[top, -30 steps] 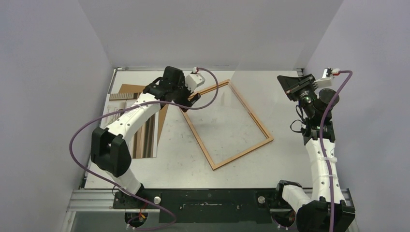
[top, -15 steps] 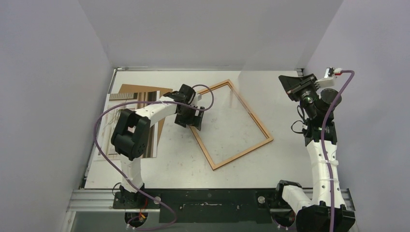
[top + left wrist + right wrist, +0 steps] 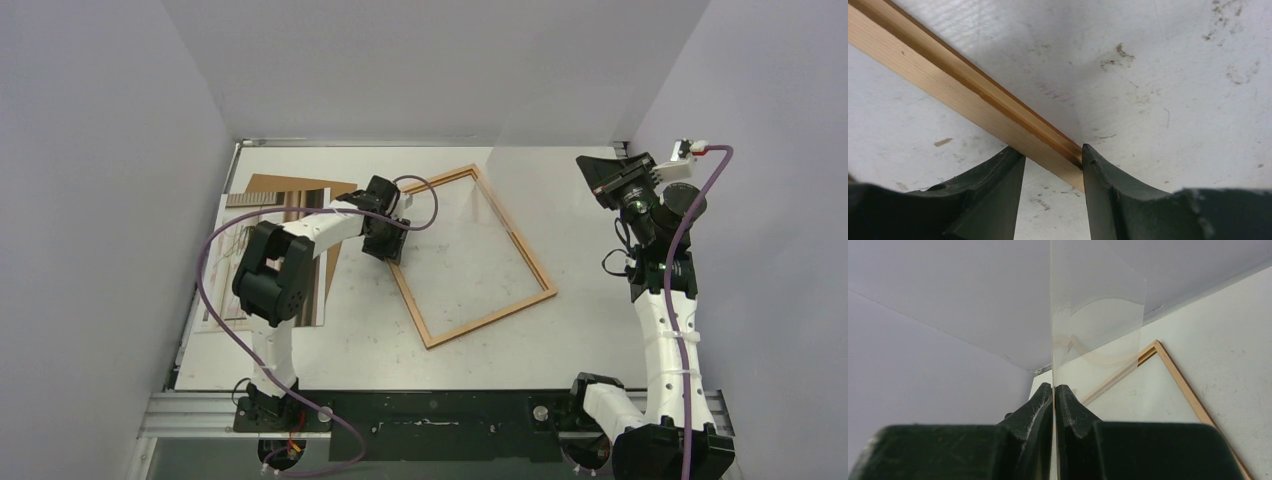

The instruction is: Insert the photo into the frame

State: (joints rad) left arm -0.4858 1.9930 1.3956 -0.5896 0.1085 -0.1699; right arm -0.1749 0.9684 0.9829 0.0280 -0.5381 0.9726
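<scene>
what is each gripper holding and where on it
Left gripper pinches the frame across its long left rail. Right gripper is shut on a clear sheet, held by one edge.

Qty: 1 frame (image 3: 490, 318), 1 photo (image 3: 317, 290), 1 brown backing bd (image 3: 290, 185), 1 clear pane (image 3: 1098, 315).
</scene>
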